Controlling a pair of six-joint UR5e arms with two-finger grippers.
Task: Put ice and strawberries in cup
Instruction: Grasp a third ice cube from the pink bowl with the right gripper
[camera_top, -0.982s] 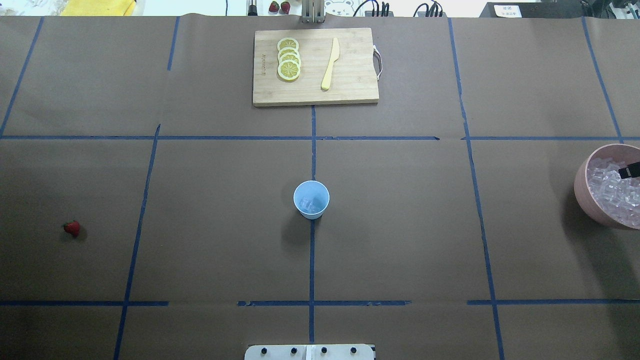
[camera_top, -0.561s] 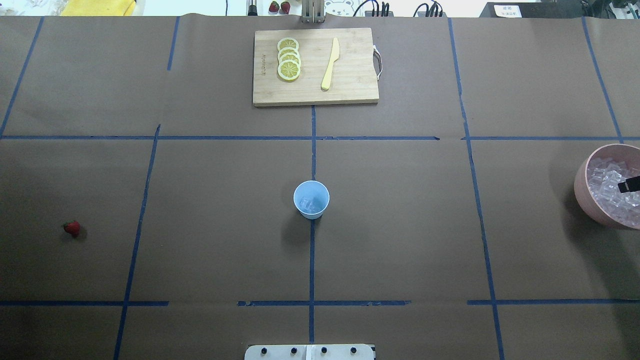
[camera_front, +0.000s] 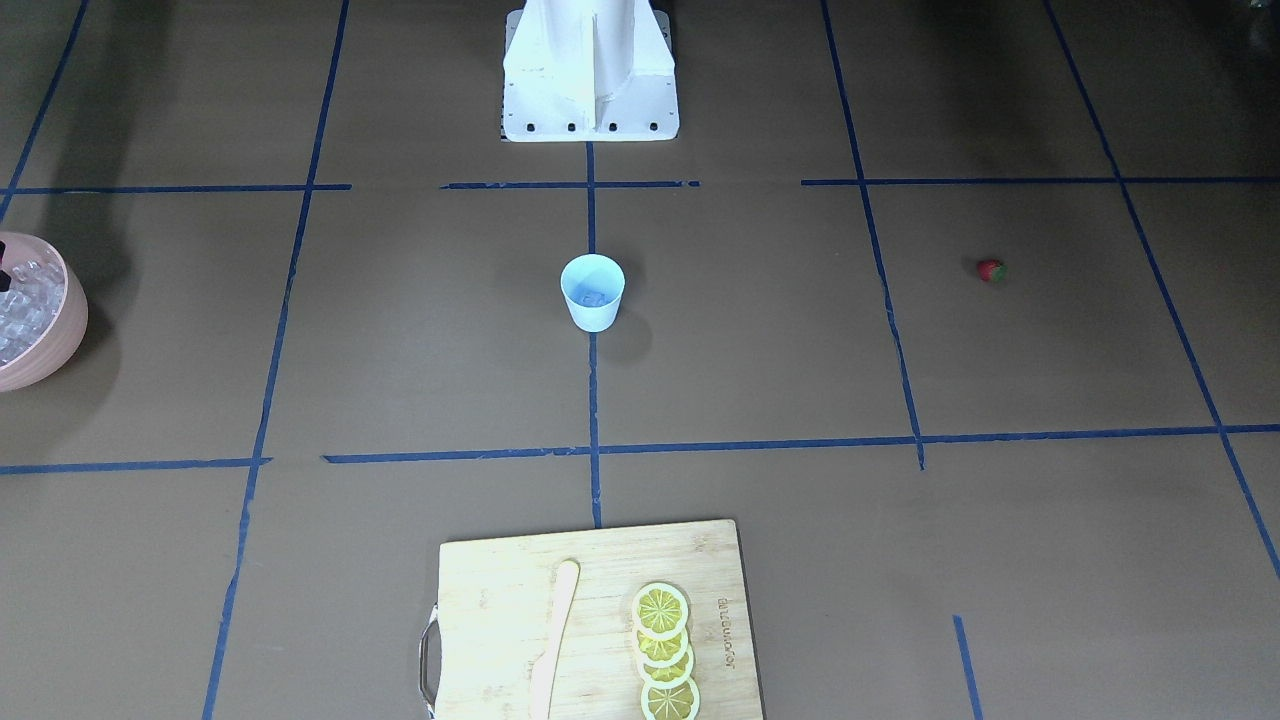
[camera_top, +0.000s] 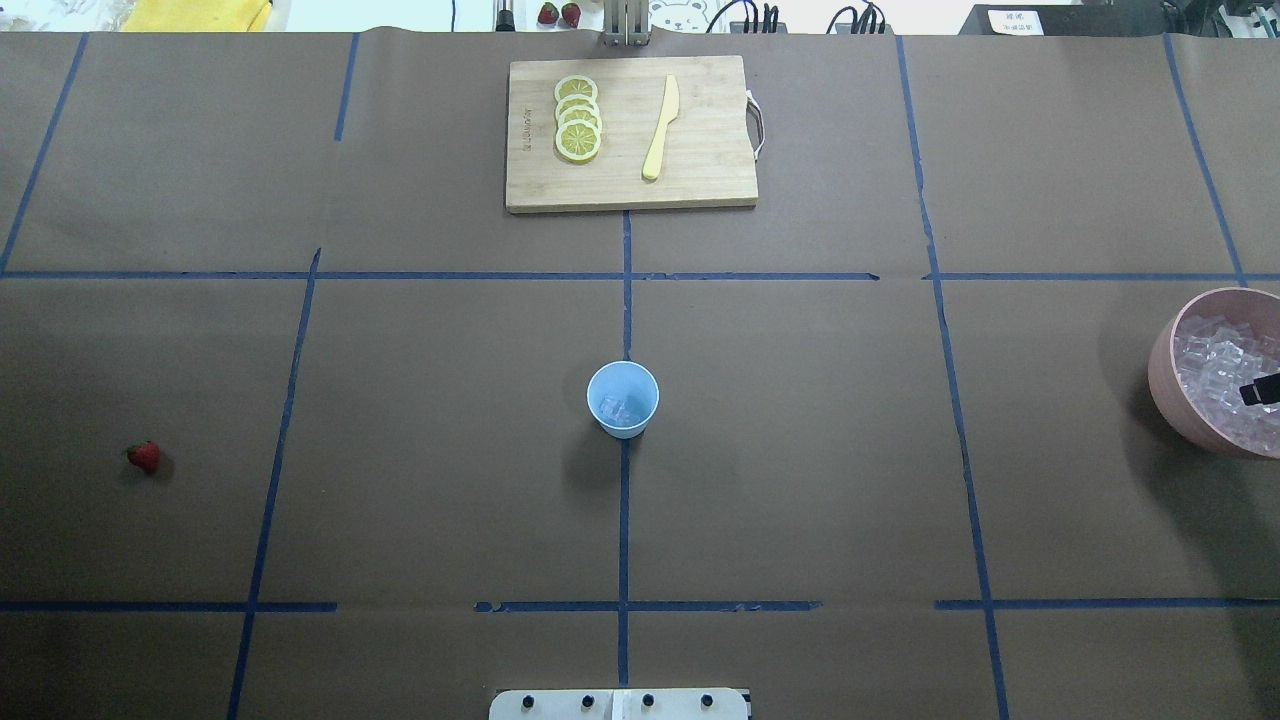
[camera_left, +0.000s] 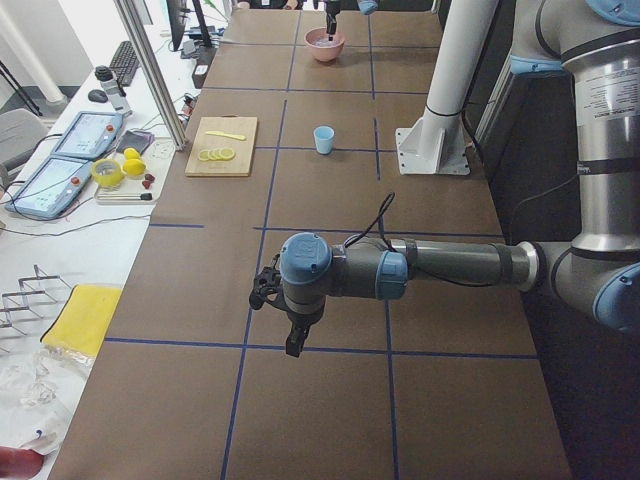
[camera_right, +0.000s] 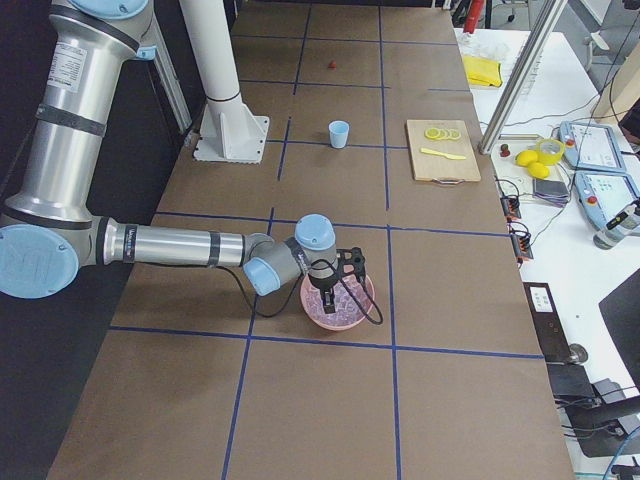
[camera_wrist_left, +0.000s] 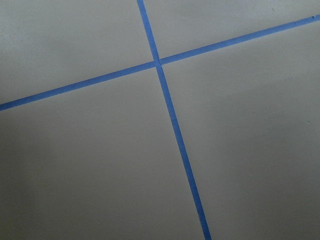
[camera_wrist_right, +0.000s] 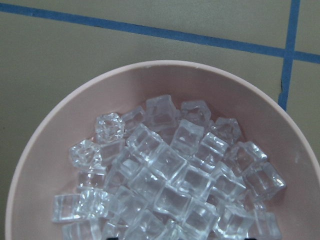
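So the right claw hangs straight above the ice in the pink bowl, cup well off to its left, it's spread, can't tell if it's starting to close.

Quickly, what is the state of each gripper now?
Left gripper: cannot be told.
Right gripper: open, whether it is starting to close cannot be told; it is over the ice in the pink bowl.

silver arms, blue joint caps
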